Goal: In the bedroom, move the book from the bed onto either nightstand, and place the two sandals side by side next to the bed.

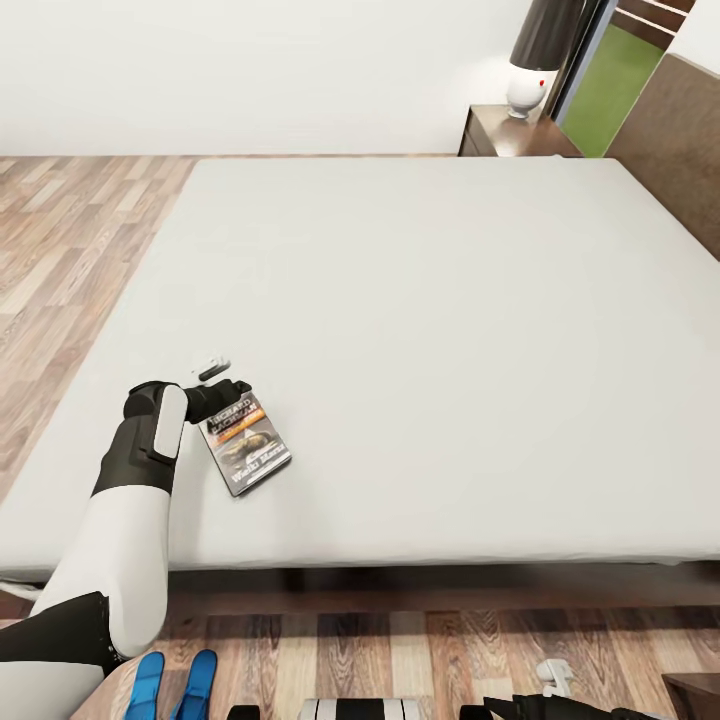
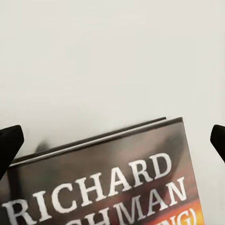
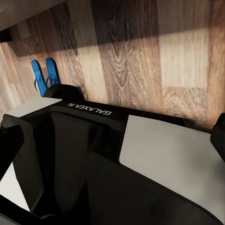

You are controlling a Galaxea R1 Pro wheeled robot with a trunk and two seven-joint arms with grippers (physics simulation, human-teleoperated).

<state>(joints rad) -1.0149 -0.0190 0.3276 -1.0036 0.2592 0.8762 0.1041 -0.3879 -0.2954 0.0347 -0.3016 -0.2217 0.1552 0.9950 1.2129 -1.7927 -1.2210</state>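
We see the book lying flat on the bed, near the mattress's front left corner, cover up and turned at a slant. Our left gripper sits at the book's far end, low over the mattress; from the left wrist view its two dark fingertips stand wide apart at either side of the frame, with the book between and below them and its white "RICHARD" lettering readable, so the jaws are spread and hold nothing. The sandals lie side by side on the floor just in front of the bed, by its left front corner, close to our base; the right wrist view shows the same blue pair on the planks beyond the dark base. Our right gripper hangs low over the base, its fingertips apart at the frame's edges and empty. The nightstand with its lamp stands at the far right corner of the bed, beside the headboard.
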